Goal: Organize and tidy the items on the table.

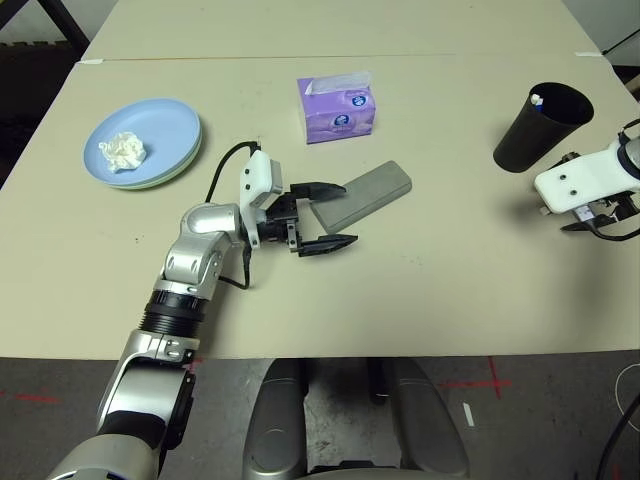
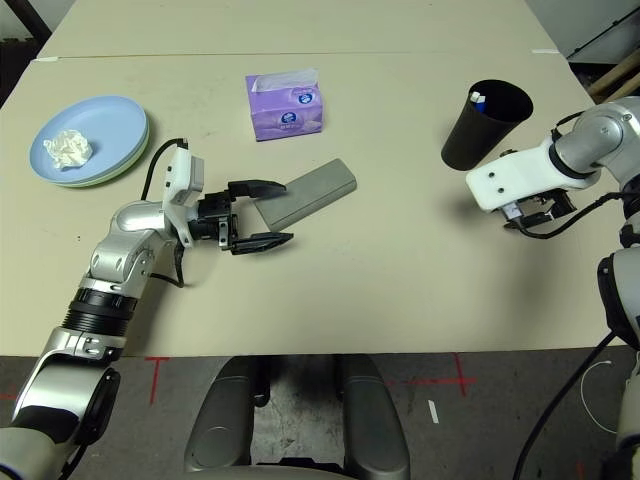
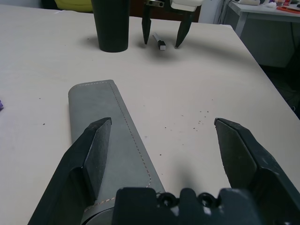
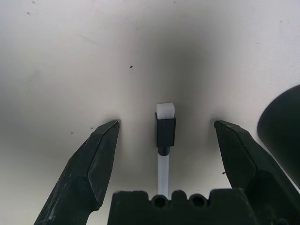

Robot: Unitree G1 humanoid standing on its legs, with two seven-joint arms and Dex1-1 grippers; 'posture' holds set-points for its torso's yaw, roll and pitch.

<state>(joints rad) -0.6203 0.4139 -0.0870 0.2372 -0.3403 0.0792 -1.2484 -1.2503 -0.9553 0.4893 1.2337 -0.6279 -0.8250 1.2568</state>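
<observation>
Two spread grippers work the table [image 1: 420, 290]: the left gripper [image 1: 338, 214] straddles the grey glasses case [image 1: 362, 194], the right gripper [image 4: 164, 129] brackets the white pen [image 4: 164, 140] beside the black cup [image 1: 541, 126].

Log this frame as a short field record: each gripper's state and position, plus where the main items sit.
left gripper: open, level, at near end of grey glasses case
right gripper: open, pointing down over white pen lying on table
black cup: upright, beside right gripper, something white inside
plates: stacked, blue on green, tissue wad on top
</observation>
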